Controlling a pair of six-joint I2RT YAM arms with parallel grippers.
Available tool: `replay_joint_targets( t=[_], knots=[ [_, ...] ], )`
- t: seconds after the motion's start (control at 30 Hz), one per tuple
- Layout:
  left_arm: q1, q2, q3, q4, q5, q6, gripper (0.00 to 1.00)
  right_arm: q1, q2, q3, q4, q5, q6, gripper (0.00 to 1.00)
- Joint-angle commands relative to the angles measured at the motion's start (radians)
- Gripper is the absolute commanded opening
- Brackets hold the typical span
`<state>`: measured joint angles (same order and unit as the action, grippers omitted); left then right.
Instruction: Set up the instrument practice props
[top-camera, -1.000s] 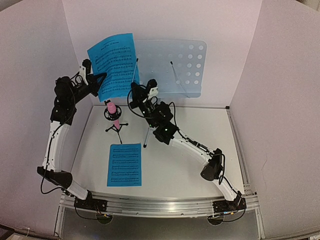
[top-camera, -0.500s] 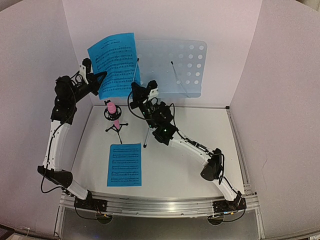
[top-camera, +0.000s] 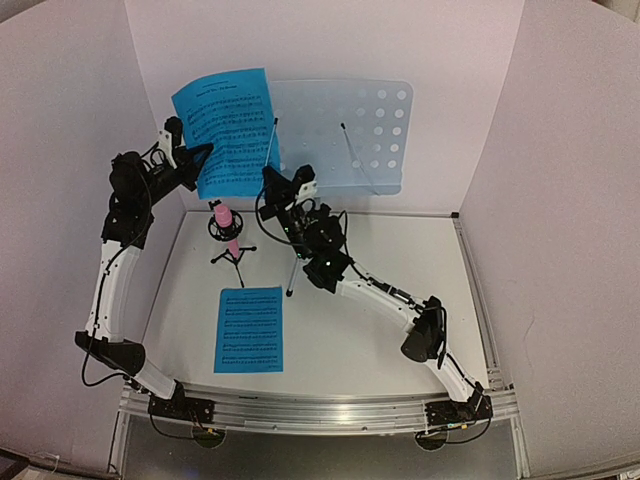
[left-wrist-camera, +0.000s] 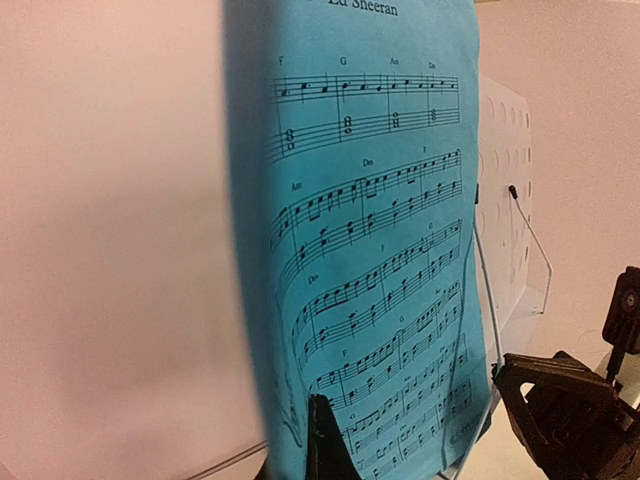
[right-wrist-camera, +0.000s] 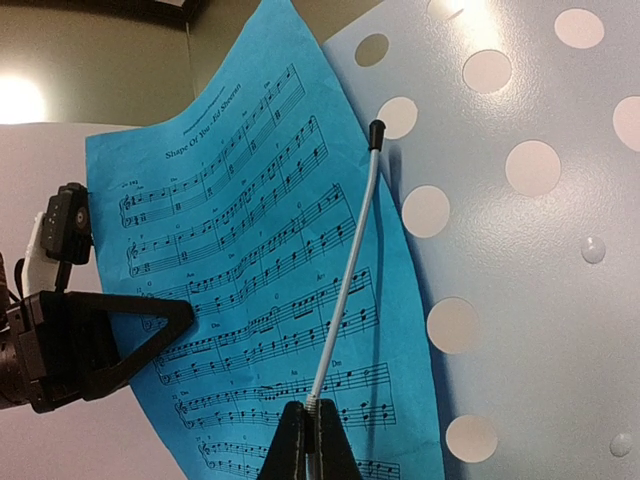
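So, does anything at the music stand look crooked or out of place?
Yes: the upper blue sheet, pinched by the left gripper, sits tilted and curled, overhanging the left edge of the stand desk.

Far-left corner of counter crowded: stand desk along far edge, raised sheet across its left end. Left gripper pinches sheet's left edge; right gripper clamped on left retaining wire. Pink microphone and stand leg block middle-left. Flat sheet covers near-left. Right arm spans diagonally from near-right corner. Strip along right edge open.
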<state>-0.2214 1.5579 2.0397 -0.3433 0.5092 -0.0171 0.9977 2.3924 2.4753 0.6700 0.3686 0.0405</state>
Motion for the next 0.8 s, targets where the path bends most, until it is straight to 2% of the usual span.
replay_joint_targets(
  t=[0.0,0.77],
  knots=[
    [0.004,-0.034,-0.005,-0.007,-0.008,0.016,0.0,0.016,-0.033,0.002,0.151,0.001,-0.01,0.0],
    [0.023,-0.061,-0.012,-0.044,-0.023,0.057,0.0,0.016,-0.055,-0.035,0.196,0.001,-0.033,0.0]
  ],
)
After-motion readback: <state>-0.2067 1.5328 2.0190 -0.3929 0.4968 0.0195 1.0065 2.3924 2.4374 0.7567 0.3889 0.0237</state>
